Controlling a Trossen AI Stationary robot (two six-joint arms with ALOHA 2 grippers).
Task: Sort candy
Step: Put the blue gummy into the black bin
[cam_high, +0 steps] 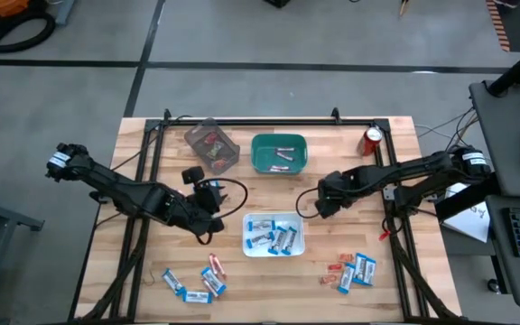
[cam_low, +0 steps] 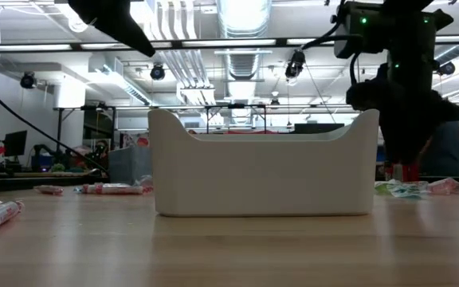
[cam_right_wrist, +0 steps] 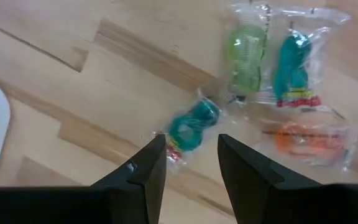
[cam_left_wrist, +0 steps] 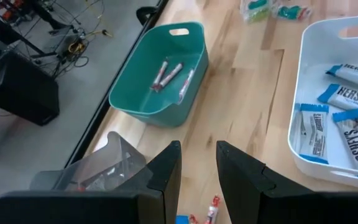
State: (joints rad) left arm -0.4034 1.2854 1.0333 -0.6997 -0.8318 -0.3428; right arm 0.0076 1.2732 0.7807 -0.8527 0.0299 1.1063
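Left gripper (cam_high: 213,231): over the counter (cam_high: 386,302) at 10 o'clock of the white tray (cam_high: 298,246), just beside it; jaws narrow with a slim gap, nothing between them in the left wrist view.
Left candy pile (cam_high: 195,279): blue-and-white packets and pinkish sticks loose on the counter, at 6 o'clock of the left gripper, apart from it.
Clear bin (cam_high: 213,146): at 9 o'clock of the teal bin, tilted; small red pieces inside.
Teal bin (cam_left_wrist: 143,81): at 12 o'clock of the white tray; three slim sticks (cam_left_wrist: 171,75) lying on its floor.
White tray: centre of the counter; blue-and-white packets (cam_left_wrist: 314,129) inside, lying flat.
Right gripper (cam_high: 317,208): at 2 o'clock of the white tray, near its corner; jaws part open, holding nothing.
Wrapped sweets (cam_right_wrist: 191,129): right wrist view shows a teal one on the counter in line with the gap between the jaws; further clear-wrapped green, teal and orange ones just beyond.
Right candy pile (cam_high: 350,271): packets and red-orange pieces, at 4 o'clock of the white tray.
Red can (cam_high: 373,140): upright, at 3 o'clock of the teal bin.
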